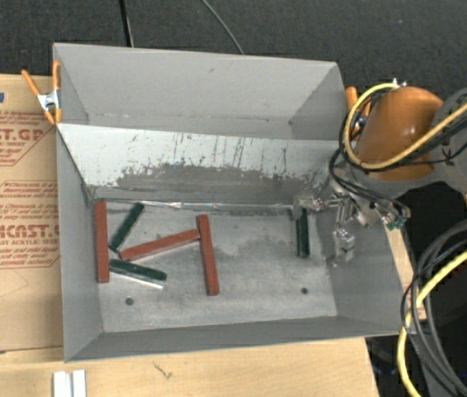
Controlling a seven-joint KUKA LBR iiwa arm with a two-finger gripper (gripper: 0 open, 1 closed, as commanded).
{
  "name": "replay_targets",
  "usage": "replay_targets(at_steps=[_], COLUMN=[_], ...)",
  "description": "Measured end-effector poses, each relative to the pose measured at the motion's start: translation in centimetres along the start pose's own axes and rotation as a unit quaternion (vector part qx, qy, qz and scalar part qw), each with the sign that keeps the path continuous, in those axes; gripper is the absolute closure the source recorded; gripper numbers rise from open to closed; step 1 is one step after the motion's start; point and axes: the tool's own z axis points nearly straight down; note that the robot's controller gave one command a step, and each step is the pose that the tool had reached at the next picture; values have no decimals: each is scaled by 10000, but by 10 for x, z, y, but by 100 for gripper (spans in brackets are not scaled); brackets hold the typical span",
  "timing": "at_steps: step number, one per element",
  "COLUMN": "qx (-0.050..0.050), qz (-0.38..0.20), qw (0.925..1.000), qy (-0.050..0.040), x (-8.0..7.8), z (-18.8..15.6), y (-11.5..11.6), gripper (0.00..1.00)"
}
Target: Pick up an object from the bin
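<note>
The gripper (340,240) hangs at three o'clock in the grey metal bin (216,317), just beside a short, dark green, straight bar (302,235) lying flat there; spread or pressed together, I cannot tell. Best now, I'd say: centre over that bar, straddle its narrow width, come straight down.

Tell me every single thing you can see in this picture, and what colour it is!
bin: one, grey metal, middle of the view.
red-brown sticks: three, red-brown, left half of the bin floor; one along the left wall, two nearer the middle.
green sticks on the left: two, dark green, lying among the red-brown sticks.
green stick on the right: one, dark green, alone on the right of the floor.
robot arm: one, orange cover with yellow and black cables, reaching in from the right, its low end beside the green stick on the right.
</note>
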Motion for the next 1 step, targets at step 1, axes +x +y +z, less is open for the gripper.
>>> replay_targets(at_steps=[1], qx=[-32], qz=[-434], qw=[9990], qy=[39], x=[-10], z=[32], y=[9], gripper=[0])
